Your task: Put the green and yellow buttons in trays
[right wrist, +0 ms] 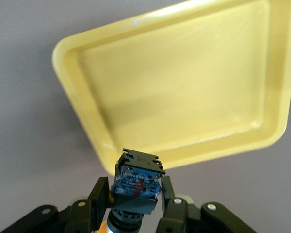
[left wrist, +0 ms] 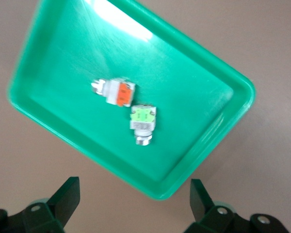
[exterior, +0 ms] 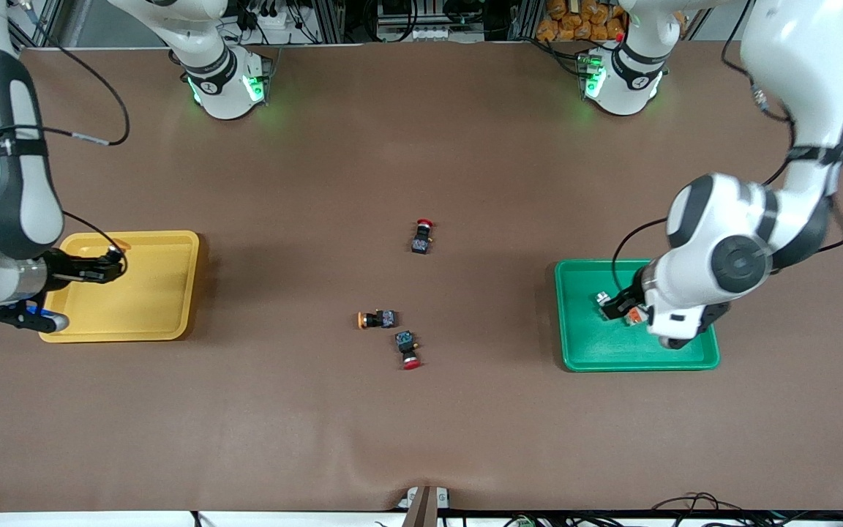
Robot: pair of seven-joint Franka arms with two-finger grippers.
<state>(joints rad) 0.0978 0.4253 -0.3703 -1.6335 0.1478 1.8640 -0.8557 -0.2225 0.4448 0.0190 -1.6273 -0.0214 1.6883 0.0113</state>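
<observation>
The right gripper (exterior: 110,263) hangs over the yellow tray (exterior: 165,293), a smooth shallow plastic rectangle with rounded corners and a raised rim at the right arm's end of the brown table (exterior: 421,439). Its jaws are pinched on a black-bodied switch (right wrist: 137,180); the right wrist view shows the switch's boxy blue-tinted terminal end, which the front view does not resolve. Mid-table lie three more black switches: a yellow-capped switch (exterior: 376,319) on its side, a red-capped switch (exterior: 407,348) just beside it and nearer the camera, and another red-capped one (exterior: 422,236) farther from the camera. At the left arm's end sits the glossy green tray (exterior: 582,355), alike in shape. The left gripper (exterior: 623,307) hangs over it, jaws spread wide with nothing between them. The left wrist view shows two pale grey switches lying in that tray, close together: the orange-block switch (left wrist: 115,91) and the green-block switch (left wrist: 142,121).
</observation>
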